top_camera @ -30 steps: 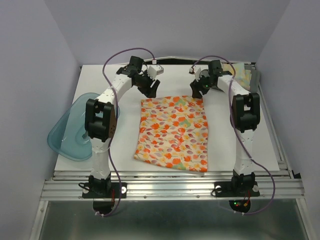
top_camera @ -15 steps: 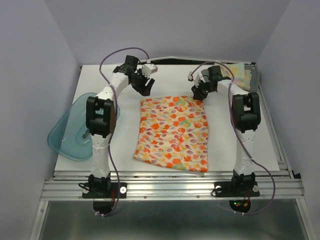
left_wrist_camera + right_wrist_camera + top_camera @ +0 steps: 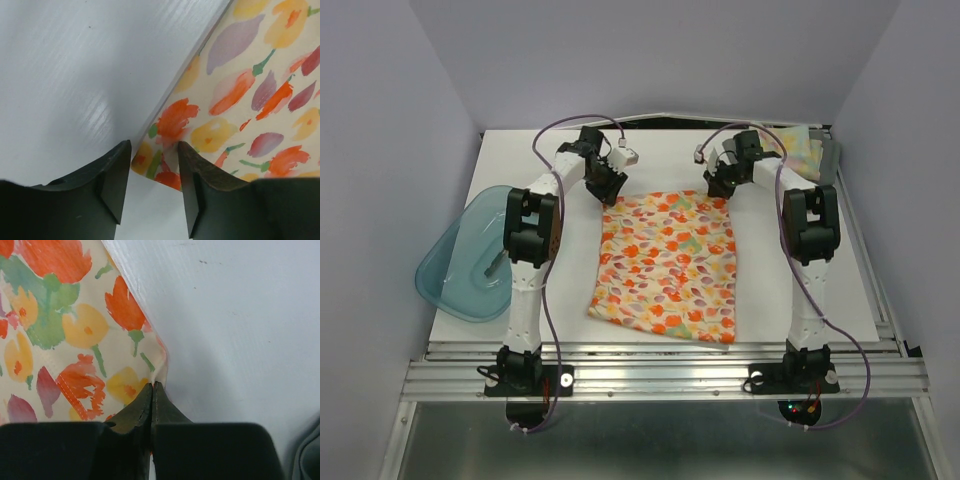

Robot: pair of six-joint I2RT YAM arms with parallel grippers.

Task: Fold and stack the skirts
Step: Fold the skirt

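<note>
**Left gripper [image 3: 608, 195] open, right gripper [image 3: 719, 191] closed, both at far corners of flowered skirt [image 3: 668, 265]**

White table [image 3: 820, 290]: carries everything in view, with both arm bases bolted along its near edge.

Flowered skirt: lies spread flat in the middle, between the two arms. White ground, orange-red blooms. Near edge close to the arm bases, far edge reaching up to both grippers.

Translucent blue basin [image 3: 448, 270]: sits at the left, overhanging the table's left edge, well apart from the flowered skirt. Shows a small dark mark inside near its right wall, too small to identify.

Pastel skirt [image 3: 800, 147]: folded in the far right corner, resting on the dark grey skirt [image 3: 831, 158], whose edge shows at the right.

Left gripper, from its wrist view: jaws apart, straddling the skirt's far left corner. Cloth corner lying in the gap between the fingers [image 3: 112, 175].

Right gripper, from its wrist view: jaws pressed together with no gap, tips touching the skirt's far right corner. Cannot tell whether any cloth is pinched between them.
</note>
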